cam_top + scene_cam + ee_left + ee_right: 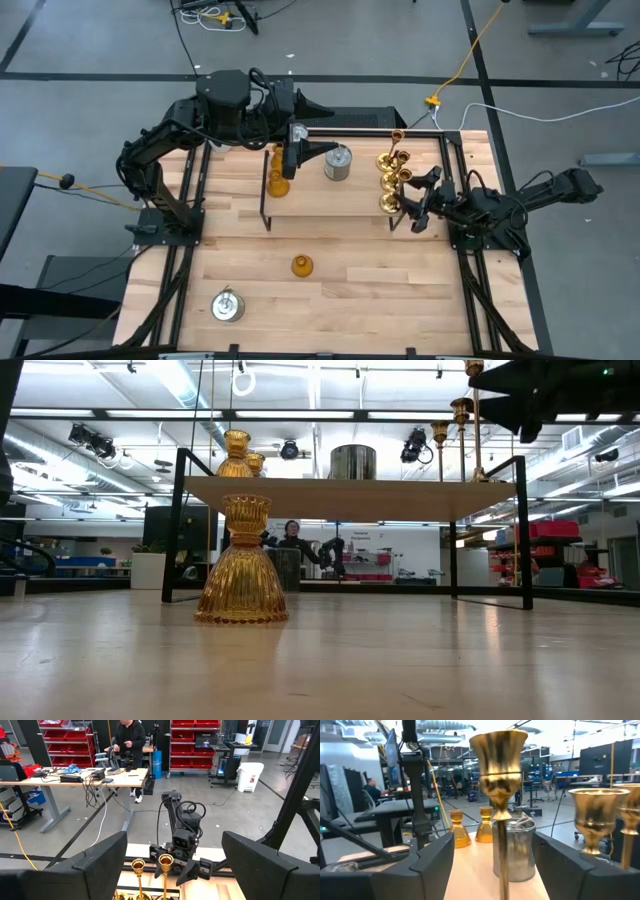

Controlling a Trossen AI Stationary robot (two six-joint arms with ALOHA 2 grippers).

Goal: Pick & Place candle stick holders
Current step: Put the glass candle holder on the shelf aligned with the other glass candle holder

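Silver holder (228,306) near table's (350,300) front-left corner, seen only from above. Amber holder (301,265) mid-table; low view hides its rack-top mates partly. Left gripper (318,152) over rack (330,205) top's left end, fingers spread, grasping nothing. Right gripper (417,202) at rack's right edge, fingers parted astride gold holder (498,775), not clamped; stem base cut off.
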